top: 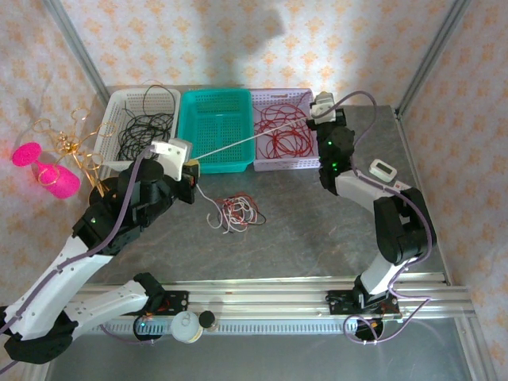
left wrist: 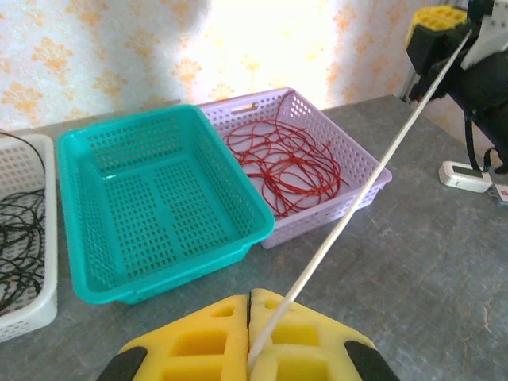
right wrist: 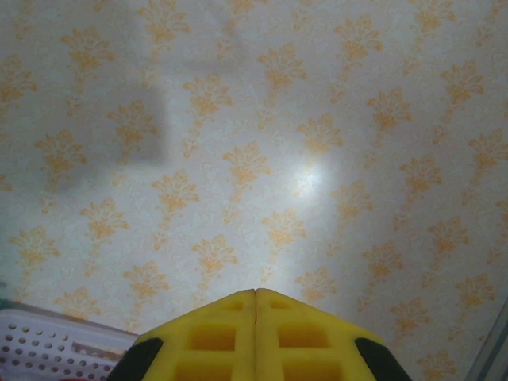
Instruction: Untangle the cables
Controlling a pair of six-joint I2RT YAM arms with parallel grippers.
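A white cable (top: 254, 140) is stretched taut between my two grippers, above the teal basket (top: 214, 127). My left gripper (top: 193, 164) is shut partway along it; in the left wrist view the cable (left wrist: 349, 218) leaves the closed yellow pads (left wrist: 251, 298) and runs up to my right gripper (left wrist: 438, 36). The right gripper (top: 311, 117) is shut on the far end, and its pads (right wrist: 255, 292) point at the wall. A small tangle of red, black and white cables (top: 238, 210) lies on the table. Red cables (left wrist: 286, 163) fill the lilac basket (top: 302, 163). Black cables (top: 143, 131) lie in the white basket (top: 111, 107).
The three baskets stand in a row at the back of the table. A gold wire stand (top: 75, 147) and pink objects (top: 48, 171) sit at the far left. A small white device (top: 385, 168) lies by the right arm. Metal frame posts border the table.
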